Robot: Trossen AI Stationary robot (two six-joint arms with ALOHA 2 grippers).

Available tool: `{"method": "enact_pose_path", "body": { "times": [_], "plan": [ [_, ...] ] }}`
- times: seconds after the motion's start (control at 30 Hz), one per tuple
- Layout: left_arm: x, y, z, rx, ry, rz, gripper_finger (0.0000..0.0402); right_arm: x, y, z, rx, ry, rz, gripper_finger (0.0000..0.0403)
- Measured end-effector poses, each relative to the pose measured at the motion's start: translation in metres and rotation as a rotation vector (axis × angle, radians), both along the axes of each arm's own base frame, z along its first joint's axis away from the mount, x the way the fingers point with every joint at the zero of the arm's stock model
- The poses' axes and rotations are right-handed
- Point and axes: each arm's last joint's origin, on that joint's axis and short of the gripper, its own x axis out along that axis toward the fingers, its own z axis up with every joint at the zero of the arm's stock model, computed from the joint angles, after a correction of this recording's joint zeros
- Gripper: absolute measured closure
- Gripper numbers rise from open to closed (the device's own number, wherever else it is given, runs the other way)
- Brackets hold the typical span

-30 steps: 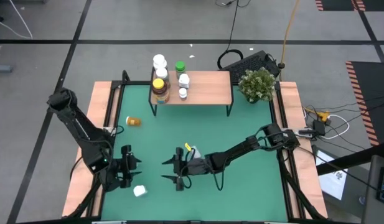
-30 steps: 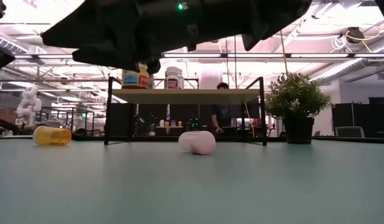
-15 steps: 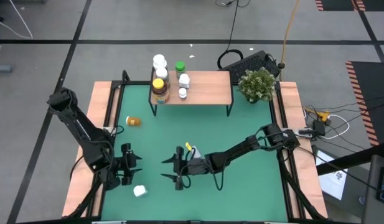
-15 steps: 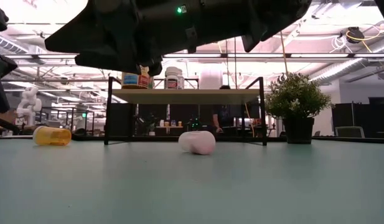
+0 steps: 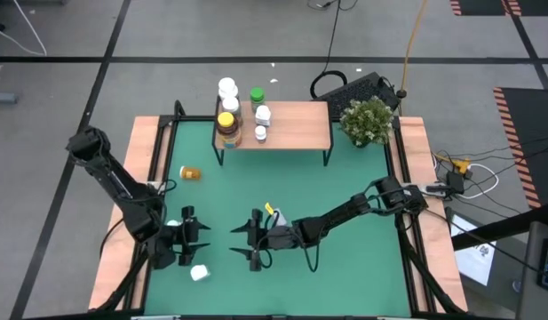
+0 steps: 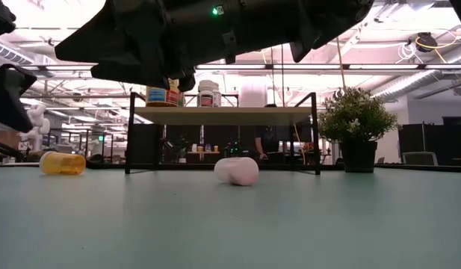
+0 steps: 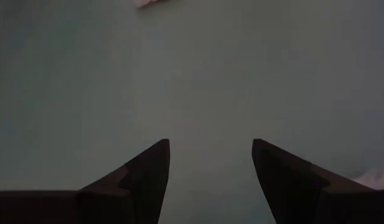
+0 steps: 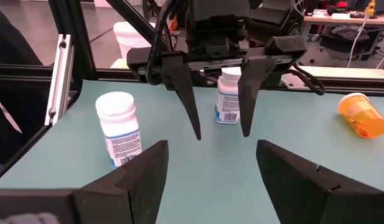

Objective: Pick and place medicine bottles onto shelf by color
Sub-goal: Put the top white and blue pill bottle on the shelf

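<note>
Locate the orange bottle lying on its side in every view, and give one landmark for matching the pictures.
High view: the orange bottle lies on the table's left part, off the shelf.
Low view: far left, on its side, left of the shelf.
Left wrist view: not in it.
Right wrist view: near the right edge.
Shared landmark: the green table top.

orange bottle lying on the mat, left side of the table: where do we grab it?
Grip the orange bottle across the middle of its round body, coming straight down from above. It lies on its side on the table, so both curved flanks are free and nothing touches it. The left gripper, open, looks like the nearer one.
</note>
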Motion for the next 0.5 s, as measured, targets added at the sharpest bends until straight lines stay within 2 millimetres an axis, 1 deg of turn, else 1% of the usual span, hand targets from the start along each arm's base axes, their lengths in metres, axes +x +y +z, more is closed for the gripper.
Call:
{"method": "enact_pose_path", "body": {
  "times": [0.17,0.27,0.4,0.5],
  "plan": [
    [0.004,-0.001,0.004,-0.003,0.046,-0.044,0.0169,0.0,0.0,0.0,0.0,0.0,0.0,0.0163],
    [0.008,-0.006,0.013,-0.017,0.047,-0.081,0.017,0.0,0.0,0.0,0.0,0.0,0.0,0.0163],
    [0.011,-0.011,0.023,0.011,0.031,-0.13,0.0169,0.0,-0.001,0.0,0.001,0.0,-0.003,0.0163],
    [0.011,-0.011,0.022,0.035,0.022,-0.161,0.0169,0.001,-0.002,0.0,0.007,0.0,-0.006,0.0163]
  ]
}}
